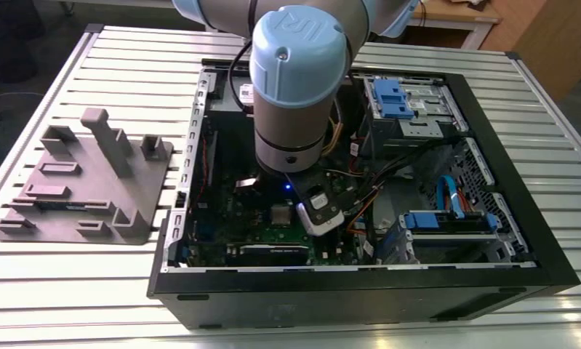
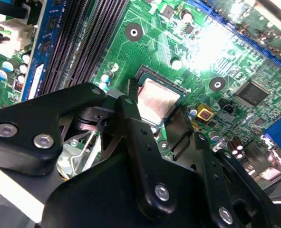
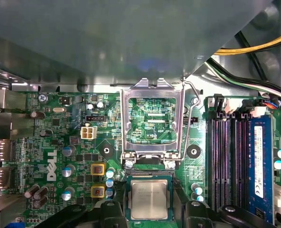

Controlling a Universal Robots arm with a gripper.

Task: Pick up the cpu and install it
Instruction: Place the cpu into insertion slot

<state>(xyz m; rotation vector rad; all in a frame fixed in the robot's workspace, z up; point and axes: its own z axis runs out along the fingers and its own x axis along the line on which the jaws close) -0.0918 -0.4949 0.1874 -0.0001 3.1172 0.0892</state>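
Note:
The cpu (image 3: 149, 199), a small square chip with a silvery top, sits between my black fingers (image 2: 133, 111), level with or just over the socket on the green motherboard (image 3: 59, 142). In the second wrist view the cpu (image 2: 157, 99) shows a pale edge, with one fingertip at each of two opposite sides. My gripper (image 2: 154, 107) looks shut on it. The gripper (image 3: 149, 216) reaches down inside the open computer case (image 1: 523, 240). In the exterior view the arm (image 1: 295, 87) stands over the board.
The socket's metal load plate (image 3: 152, 118) stands swung open beside the cpu. Long black memory slots (image 3: 230, 156) run along one side. Yellow and black cables (image 3: 254, 47) cross nearby. Drive bays with blue clips (image 1: 402, 98) fill the case's far side. A grey fixture tray (image 1: 86, 182) lies on the exterior view's left.

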